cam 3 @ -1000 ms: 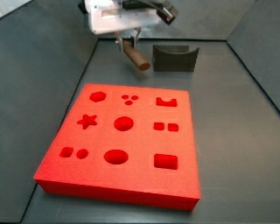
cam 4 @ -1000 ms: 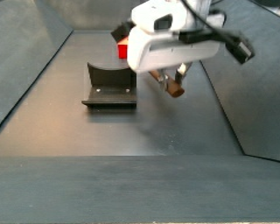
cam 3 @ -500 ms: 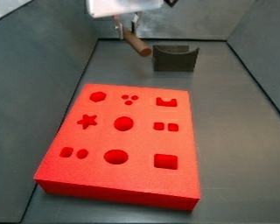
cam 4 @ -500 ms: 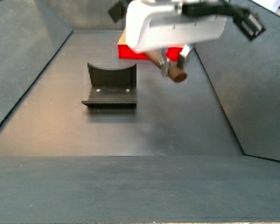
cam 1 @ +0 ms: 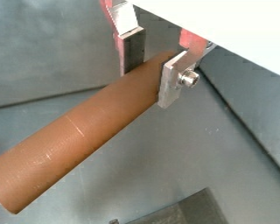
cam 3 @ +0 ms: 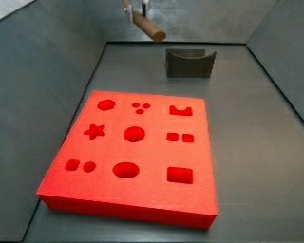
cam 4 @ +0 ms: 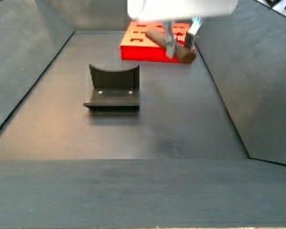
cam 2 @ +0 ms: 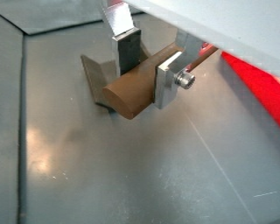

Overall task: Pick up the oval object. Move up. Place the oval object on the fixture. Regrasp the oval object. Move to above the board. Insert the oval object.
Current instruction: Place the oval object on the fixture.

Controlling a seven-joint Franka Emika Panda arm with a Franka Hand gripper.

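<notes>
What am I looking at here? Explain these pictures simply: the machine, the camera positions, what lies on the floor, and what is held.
It is a robot arm ending in a two-fingered claw. Two cameras ride on its wrist and look down past the fingers; two others stand beside the work area. The claw is raised high above the grey floor, shut on the oval object, a brown peg that hangs tilted in a side view. On the floor lie the board, a red slab with shaped holes, and the fixture, a small dark block with a curved notch. The peg touches neither.
</notes>
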